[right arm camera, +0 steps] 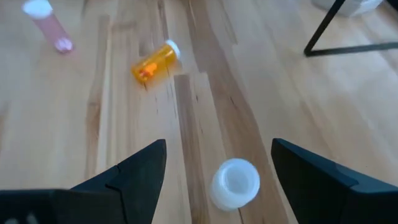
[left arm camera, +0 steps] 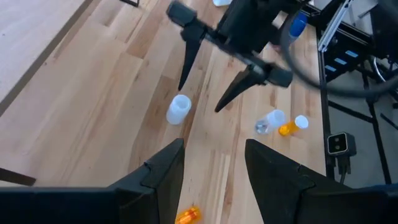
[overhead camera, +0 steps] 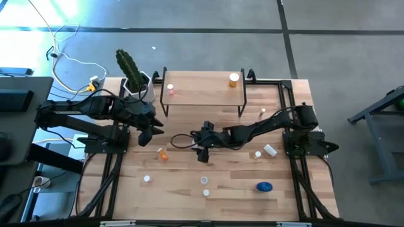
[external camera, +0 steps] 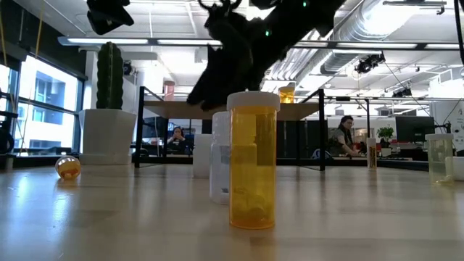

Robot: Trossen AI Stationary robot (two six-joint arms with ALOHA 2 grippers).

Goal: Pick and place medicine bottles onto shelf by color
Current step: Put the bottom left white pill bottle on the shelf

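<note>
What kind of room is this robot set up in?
Probably an open-plan office or lab: exposed ceiling ducts, a person at a desk behind the table, and a big window.

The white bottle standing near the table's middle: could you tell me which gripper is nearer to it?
Right. The right gripper hangs open almost directly above the white bottle, which shows between its fingers. The left gripper, also open, sits farther off toward the table's left side.

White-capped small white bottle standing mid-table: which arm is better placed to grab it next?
Right. The right claw hangs open directly over the white bottle, fingers on either side; the left claw sits back, farther away.
</note>
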